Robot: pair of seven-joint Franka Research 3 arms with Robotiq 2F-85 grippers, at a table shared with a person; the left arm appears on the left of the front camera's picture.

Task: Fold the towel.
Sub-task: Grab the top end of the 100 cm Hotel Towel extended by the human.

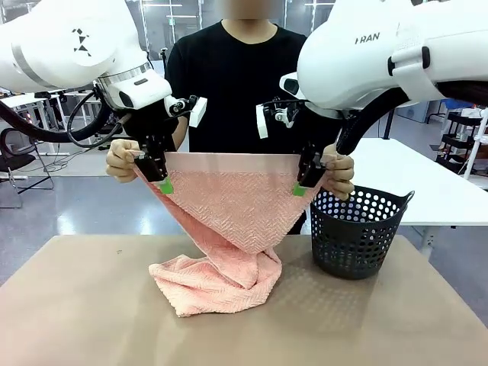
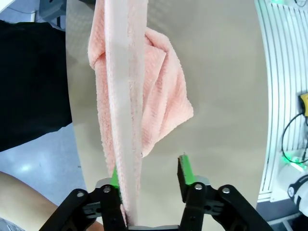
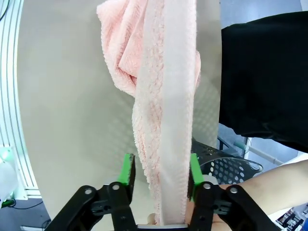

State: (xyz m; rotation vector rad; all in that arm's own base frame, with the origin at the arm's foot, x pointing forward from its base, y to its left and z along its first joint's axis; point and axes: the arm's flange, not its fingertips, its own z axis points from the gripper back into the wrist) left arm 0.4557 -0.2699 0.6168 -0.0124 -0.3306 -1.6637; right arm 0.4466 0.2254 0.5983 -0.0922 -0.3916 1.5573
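The salmon-pink towel hangs stretched above the table, and its lower end is bunched on the tabletop. A person's hands pinch its two top corners. My left gripper is at the towel's top left corner. In the left wrist view this gripper is open, with the towel's hem lying against one green pad. My right gripper is at the top right corner. In the right wrist view it is open, and the towel's edge runs between its fingers.
A dark grey perforated basket stands on the brown table at the right, just below my right gripper. The person stands at the far edge, directly behind the towel. Bare tabletop lies left of and in front of the bunched cloth.
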